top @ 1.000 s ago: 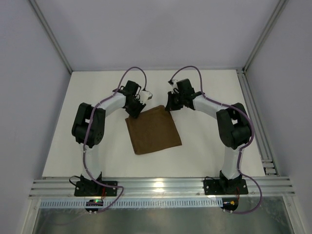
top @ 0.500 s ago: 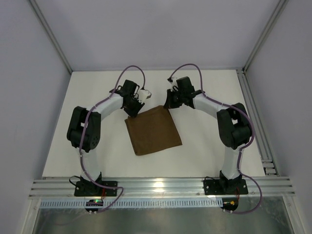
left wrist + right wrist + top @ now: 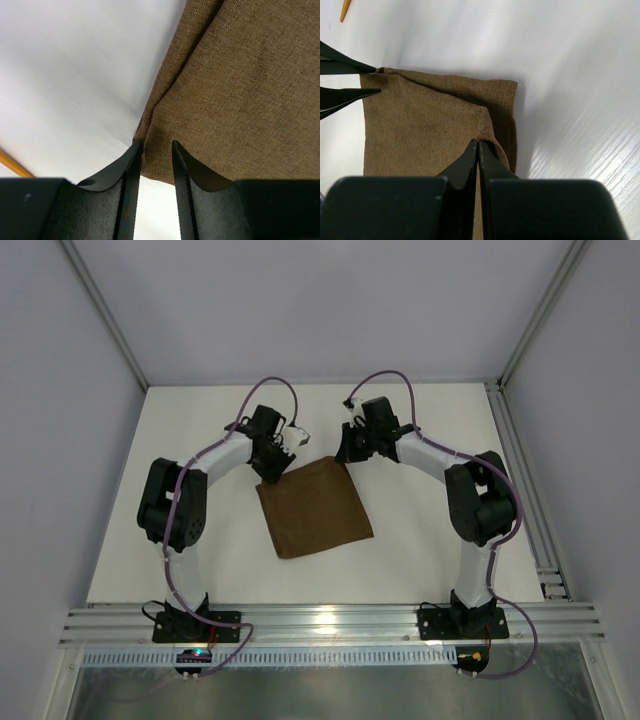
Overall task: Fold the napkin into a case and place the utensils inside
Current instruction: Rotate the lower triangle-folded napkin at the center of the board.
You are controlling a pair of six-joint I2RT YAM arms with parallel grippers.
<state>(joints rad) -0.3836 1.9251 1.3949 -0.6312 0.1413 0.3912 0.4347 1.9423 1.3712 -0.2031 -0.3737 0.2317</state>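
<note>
The dark brown napkin lies flat mid-table as a tilted square, with a second layer showing along its far edge. My left gripper is open, and its fingertips straddle the napkin's far left corner; the right wrist view also shows that gripper. At the far right corner my right gripper is shut on a puckered fold of the napkin's top layer. One orange utensil shows only as a sliver, its tip beyond the napkin. In the top view the arms hide the utensils.
White tabletop surrounds the napkin. Grey walls enclose the back and both sides. An aluminium rail runs along the near edge by the arm bases, and another rail follows the right side.
The left arm's elbow has swung out to the left while its gripper stayed at the napkin's far left corner. The right gripper stayed in place, still pinching the cloth.
</note>
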